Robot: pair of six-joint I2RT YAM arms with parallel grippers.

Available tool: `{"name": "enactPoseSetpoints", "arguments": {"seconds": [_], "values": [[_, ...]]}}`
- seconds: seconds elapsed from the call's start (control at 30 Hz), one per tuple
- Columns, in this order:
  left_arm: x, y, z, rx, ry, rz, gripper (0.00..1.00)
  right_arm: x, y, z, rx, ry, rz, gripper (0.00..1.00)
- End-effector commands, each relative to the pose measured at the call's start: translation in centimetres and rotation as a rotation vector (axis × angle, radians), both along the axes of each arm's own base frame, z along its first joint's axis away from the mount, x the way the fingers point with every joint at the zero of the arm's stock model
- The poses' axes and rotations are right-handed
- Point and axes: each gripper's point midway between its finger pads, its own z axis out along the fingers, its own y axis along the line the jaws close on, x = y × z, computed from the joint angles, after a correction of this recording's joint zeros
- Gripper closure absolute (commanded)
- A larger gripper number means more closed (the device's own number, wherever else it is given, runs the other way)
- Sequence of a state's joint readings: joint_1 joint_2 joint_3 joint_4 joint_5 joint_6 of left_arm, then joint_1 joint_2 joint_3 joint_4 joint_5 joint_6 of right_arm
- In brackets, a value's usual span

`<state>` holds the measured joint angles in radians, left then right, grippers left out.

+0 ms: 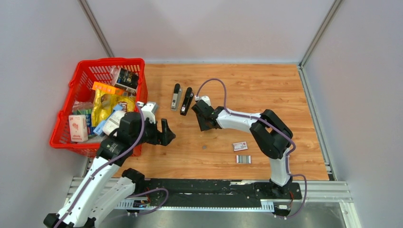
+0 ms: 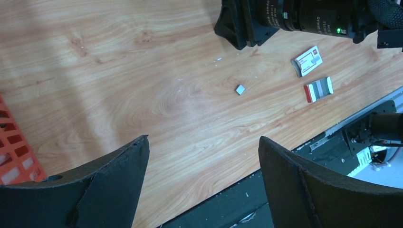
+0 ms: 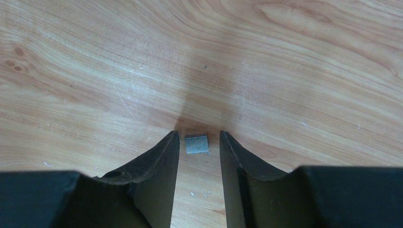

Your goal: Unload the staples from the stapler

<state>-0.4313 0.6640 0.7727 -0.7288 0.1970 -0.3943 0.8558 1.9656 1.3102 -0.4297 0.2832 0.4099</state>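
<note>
A grey and a black stapler (image 1: 176, 97) (image 1: 186, 100) lie side by side at the middle back of the table. A small silvery staple bit (image 3: 196, 144) lies on the wood and shows between my right gripper's fingertips, with a gap on each side. My right gripper hides it in the top view (image 1: 204, 147) and the left wrist view (image 2: 240, 89). My right gripper (image 3: 199, 137) (image 1: 203, 126) hovers above the table, narrowly open and empty. Silvery ribbed staple strips (image 1: 243, 159) (image 2: 319, 88) lie near the front. My left gripper (image 1: 167, 133) (image 2: 203, 142) is wide open and empty.
A small white-and-red box (image 1: 240, 146) (image 2: 308, 61) lies just behind the staple strips. A red basket (image 1: 73, 85) full of packets stands at the left edge, beside my left arm. The black base rail (image 1: 214, 187) runs along the table's near edge.
</note>
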Motion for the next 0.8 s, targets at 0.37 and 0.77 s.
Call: {"name": "enactPoseSetpoints", "arguments": {"seconds": [0.37,0.77], "values": [[0.6,0.2,0.0,0.019,-0.014,0.010,0.08,0.0,0.2,0.3,0.012,0.010,-0.011,0.71],[0.5,0.2,-0.1,0.017,-0.015,0.008,0.08,-0.9,-0.6,1.8,0.014,-0.023,-0.027,0.86]]}}
